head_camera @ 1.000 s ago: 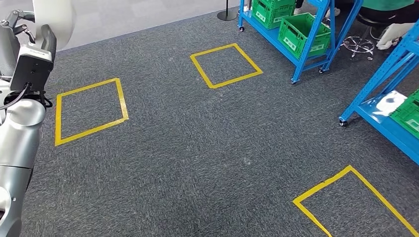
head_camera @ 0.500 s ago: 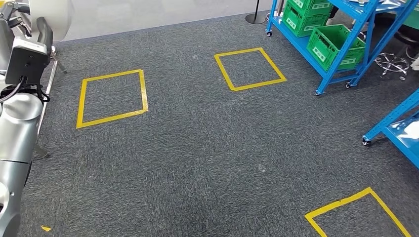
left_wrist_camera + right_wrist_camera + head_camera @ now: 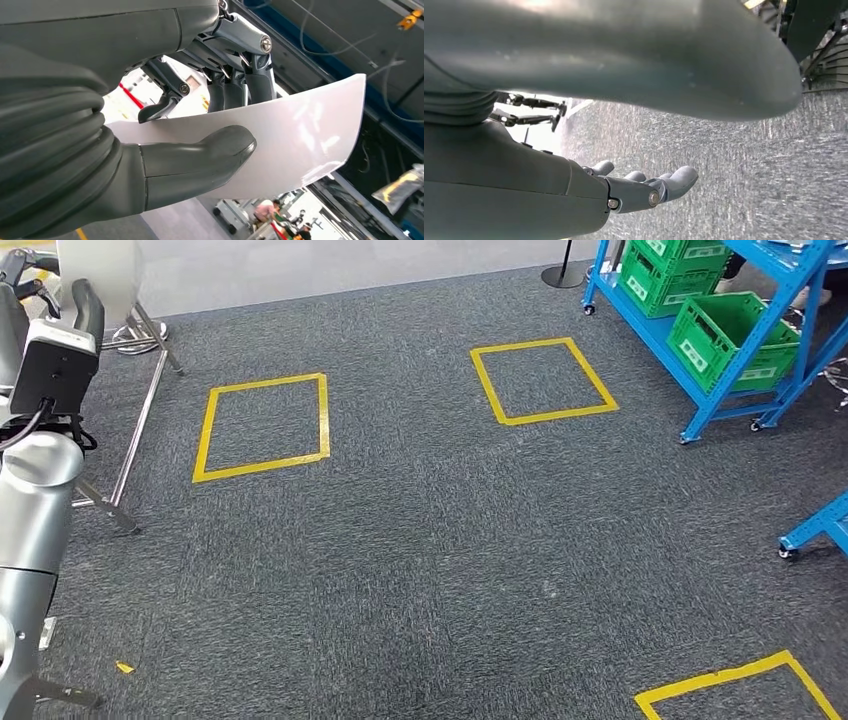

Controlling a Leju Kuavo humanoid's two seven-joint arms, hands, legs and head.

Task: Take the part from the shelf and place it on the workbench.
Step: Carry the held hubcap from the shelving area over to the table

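Dark grey carpet [image 3: 420, 540] is lying all over the floor in front of us. Starting at the left of the head view, we are seeing our silver left arm [image 3: 35, 500] reaching up, and at its top the white part [image 3: 100, 275] is showing just above it. Close up in the left wrist view, our left hand [image 3: 165, 130] is gripping that part [image 3: 300, 130]: the thick thumb is pressing on one face of the thin, curved white sheet and the dark fingers [image 3: 250, 85] are pressing on the other. Beside the arm, thin metal legs [image 3: 140, 430] are standing on the carpet; we think they belong to a stand or a chair, but we cannot tell. Next, two squares of yellow tape [image 3: 265, 427] are lying on the carpet. At the far right, a blue shelf [image 3: 700, 360] is holding green crates [image 3: 735, 340]. Our right hand [image 3: 644, 190] is hanging over the carpet with its fingers stretched out, holding nothing.
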